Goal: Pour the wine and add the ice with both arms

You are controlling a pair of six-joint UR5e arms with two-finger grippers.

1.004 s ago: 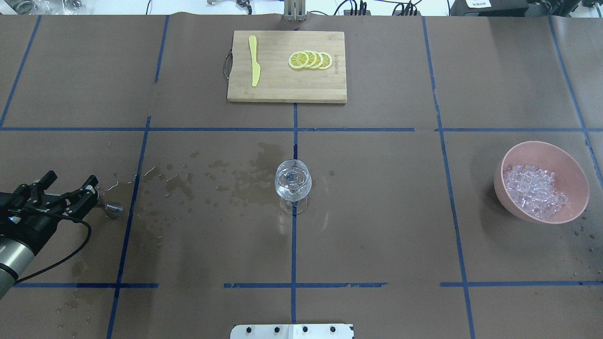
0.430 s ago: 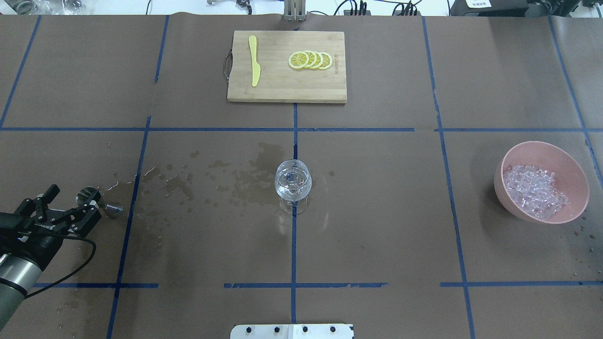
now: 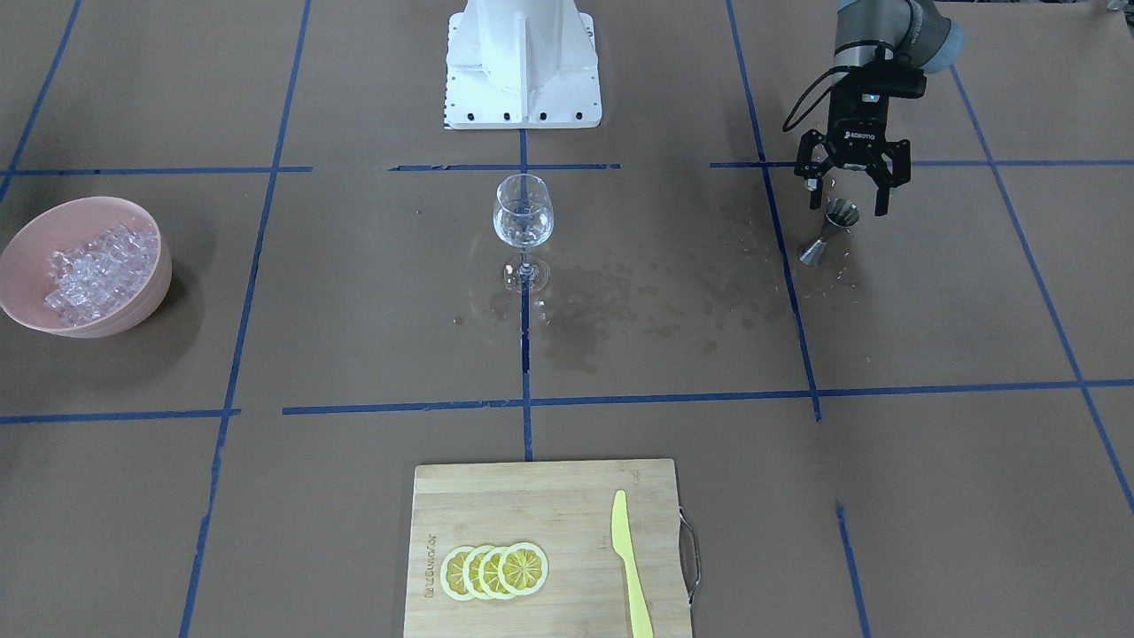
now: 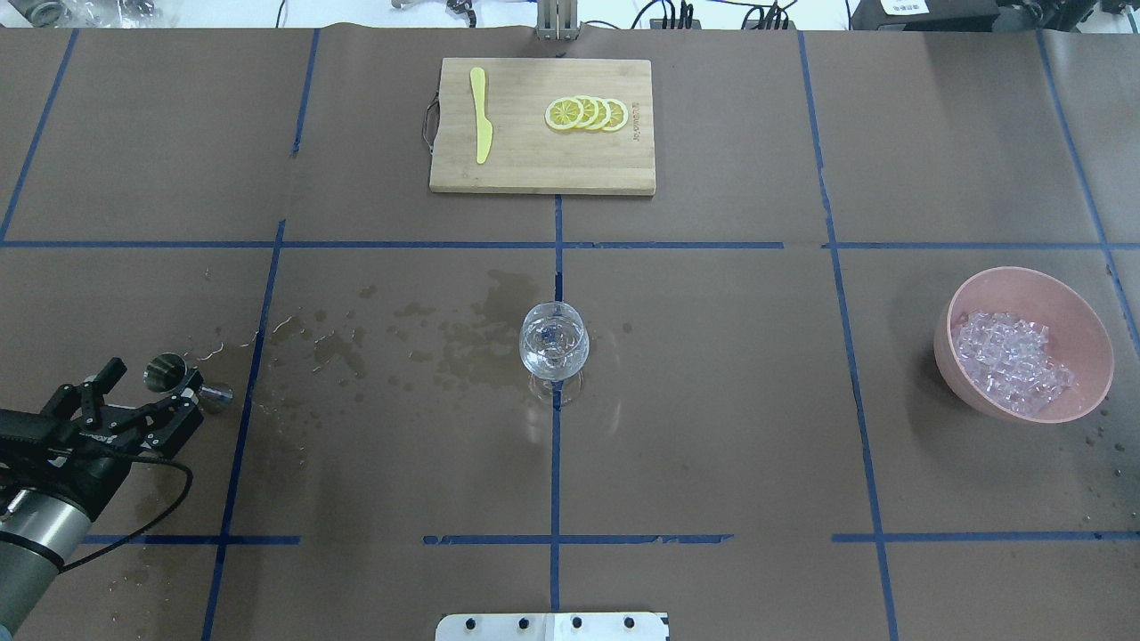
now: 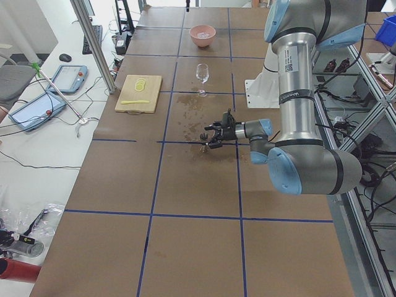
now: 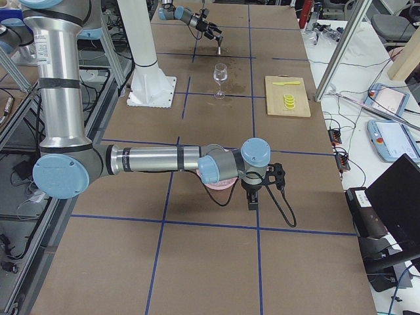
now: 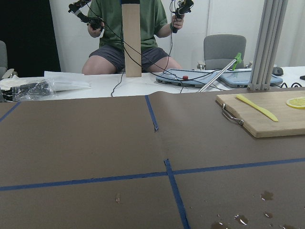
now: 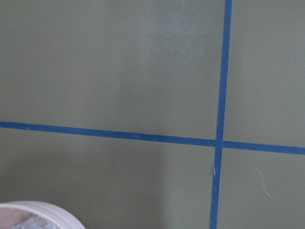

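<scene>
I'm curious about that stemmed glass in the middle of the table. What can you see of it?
The wine glass is clear, with a round bowl, thin stem and flat foot. It stands upright on the brown-covered table, its foot on a blue tape line. A faint glint suggests a little clear liquid inside, though that is hard to confirm. Dark wet stains spread beside it. Only the table touches it.

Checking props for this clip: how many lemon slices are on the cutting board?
4. The lemon slices lie in one overlapping row on the cutting board, apart from the yellow knife at its other end. A further slice hidden underneath cannot be ruled out.
</scene>
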